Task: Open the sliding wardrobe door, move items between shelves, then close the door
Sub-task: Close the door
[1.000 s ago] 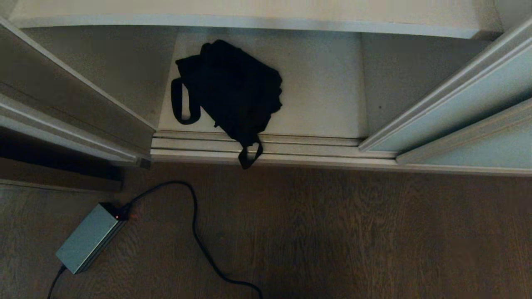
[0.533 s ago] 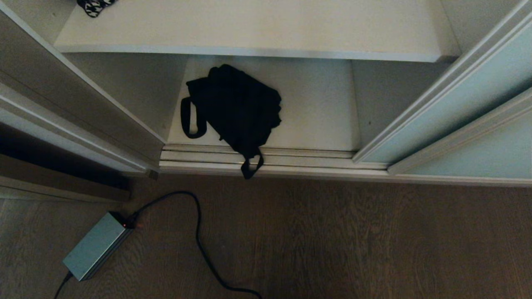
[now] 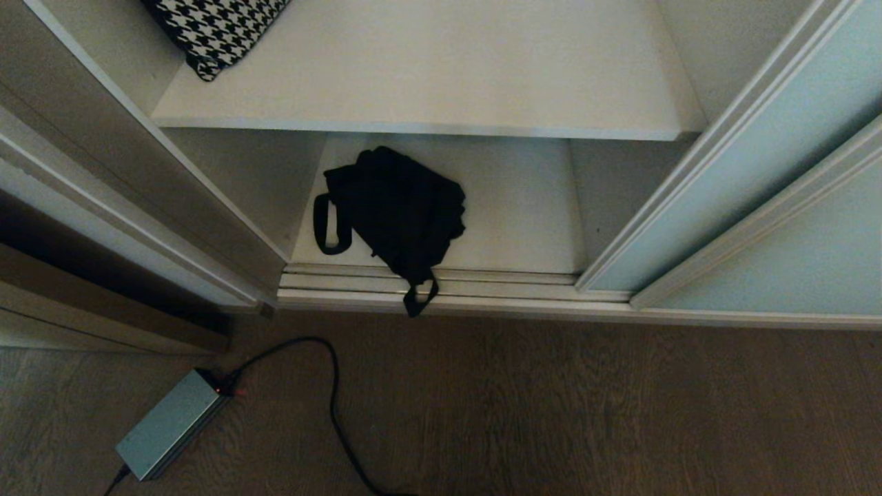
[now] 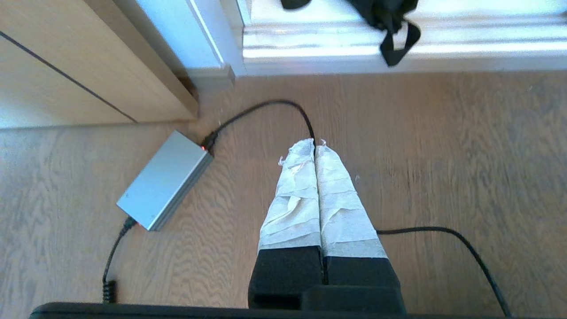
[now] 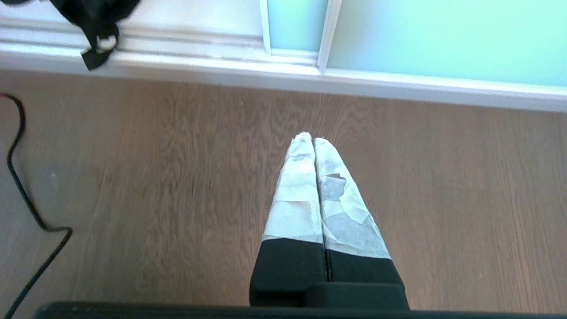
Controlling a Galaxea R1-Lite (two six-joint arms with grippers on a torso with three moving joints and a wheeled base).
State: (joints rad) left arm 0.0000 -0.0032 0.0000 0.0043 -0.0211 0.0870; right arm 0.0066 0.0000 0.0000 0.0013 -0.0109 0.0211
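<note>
Brown wood-grain floor (image 3: 551, 413) lies nearest, where a flat grey power brick (image 3: 171, 432) trails its black cable (image 3: 335, 413), out of the wardrobe's way. Both arms hang parked over that floor: the left gripper (image 4: 315, 144) and the right gripper (image 5: 308, 138) each have their taped fingers pressed together, holding nothing. Beyond, a black fabric strap bag (image 3: 396, 210) sits on the lowest white laminate shelf (image 3: 517, 207), one strap spilling across the grooved metal floor track (image 3: 496, 289), which would likely foul closing. The pale green frosted glass sliding wardrobe door (image 3: 744, 172) stands slid to the right, leaving the opening free. Farthest, a black-and-white houndstooth bag (image 3: 213, 27) rests on the upper white shelf (image 3: 448, 76).
</note>
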